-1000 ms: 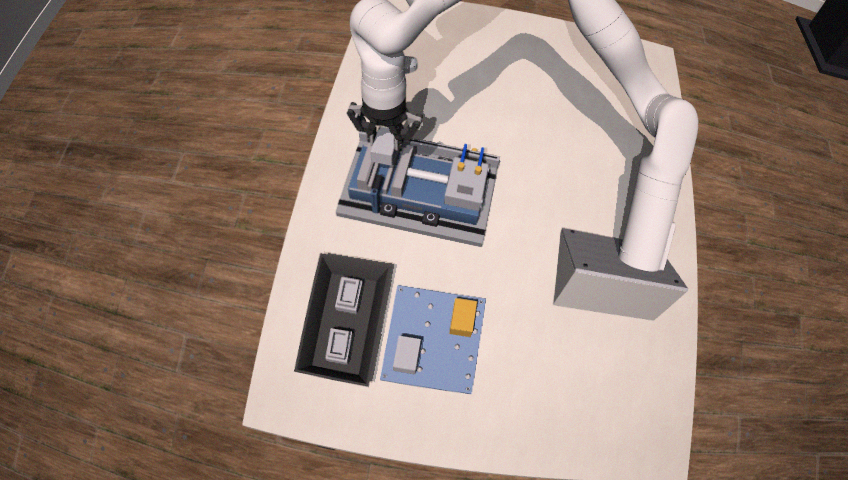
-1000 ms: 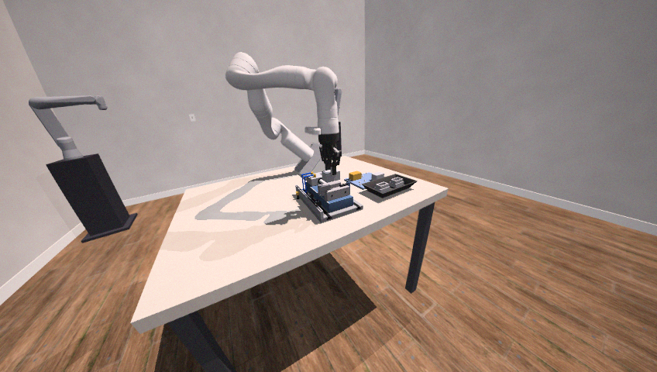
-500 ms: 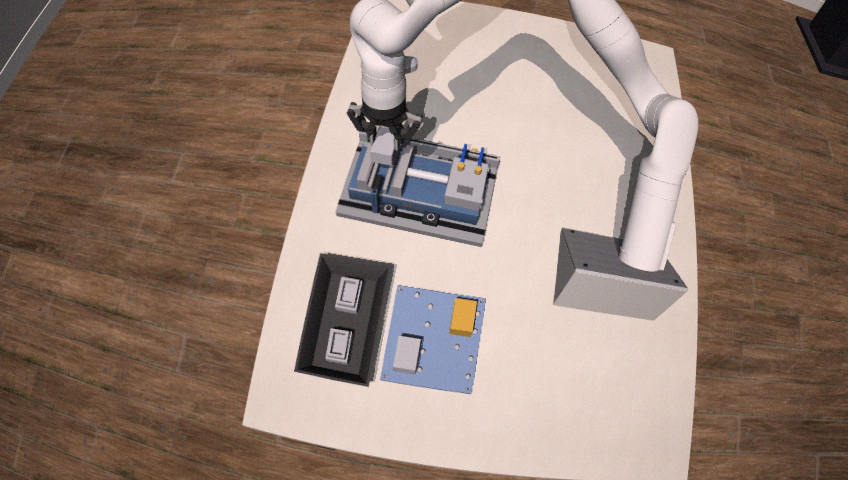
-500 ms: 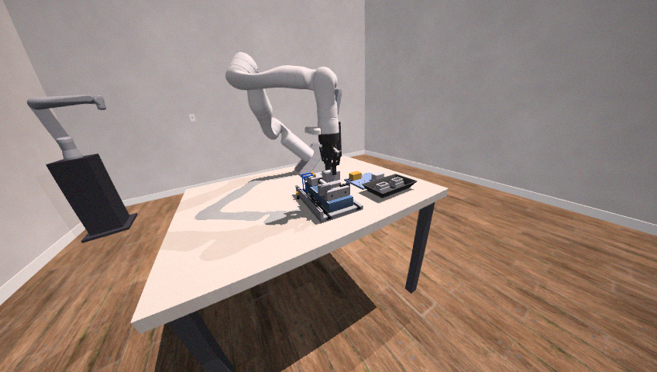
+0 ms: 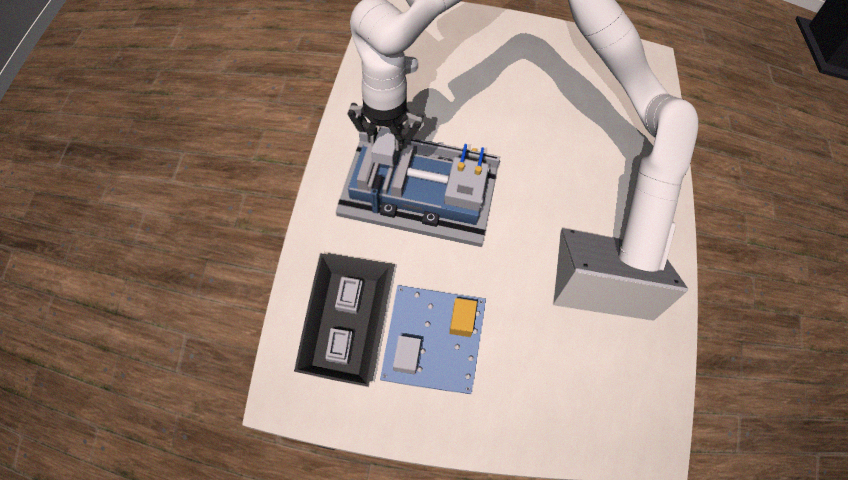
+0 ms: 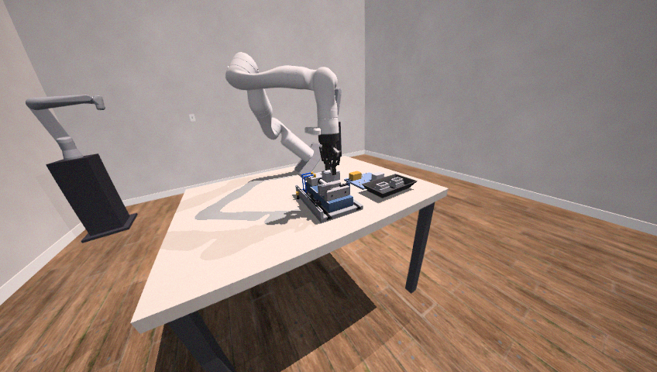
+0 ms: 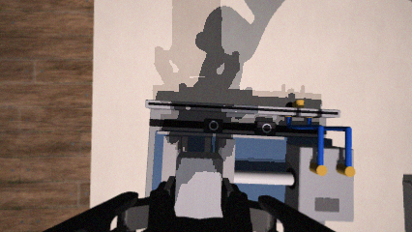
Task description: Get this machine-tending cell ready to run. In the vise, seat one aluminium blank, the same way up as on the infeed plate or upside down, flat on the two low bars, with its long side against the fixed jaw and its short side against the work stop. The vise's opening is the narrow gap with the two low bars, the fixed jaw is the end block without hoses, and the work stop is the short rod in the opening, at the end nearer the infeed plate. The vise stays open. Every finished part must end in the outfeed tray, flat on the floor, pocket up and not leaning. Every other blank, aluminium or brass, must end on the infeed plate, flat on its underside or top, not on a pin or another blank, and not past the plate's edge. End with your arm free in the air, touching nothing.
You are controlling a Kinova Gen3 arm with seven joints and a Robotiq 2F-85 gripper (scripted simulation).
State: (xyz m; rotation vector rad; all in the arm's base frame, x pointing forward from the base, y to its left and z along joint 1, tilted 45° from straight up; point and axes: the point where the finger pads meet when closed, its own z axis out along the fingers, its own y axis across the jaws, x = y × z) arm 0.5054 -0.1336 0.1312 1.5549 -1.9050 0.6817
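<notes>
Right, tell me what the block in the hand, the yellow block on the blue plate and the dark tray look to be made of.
The pale grey rectangular block held in the hand looks like matte aluminium: flat, dull grey faces. The yellow-orange block suggests brass by its colour, though without shine. The dark grey, slope-walled outfeed tray could be plastic or painted metal; the look leaves it open.

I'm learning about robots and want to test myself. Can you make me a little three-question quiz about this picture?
1. True or false: the gripper is shut on a grey aluminium blank above the vise.
2. How many finished parts lie in the outfeed tray?
3. Which blanks sit on the infeed plate? A) two brass B) one brass blank and one grey blank C) none

Key: 1 true. 2 two. 3 B.
</notes>
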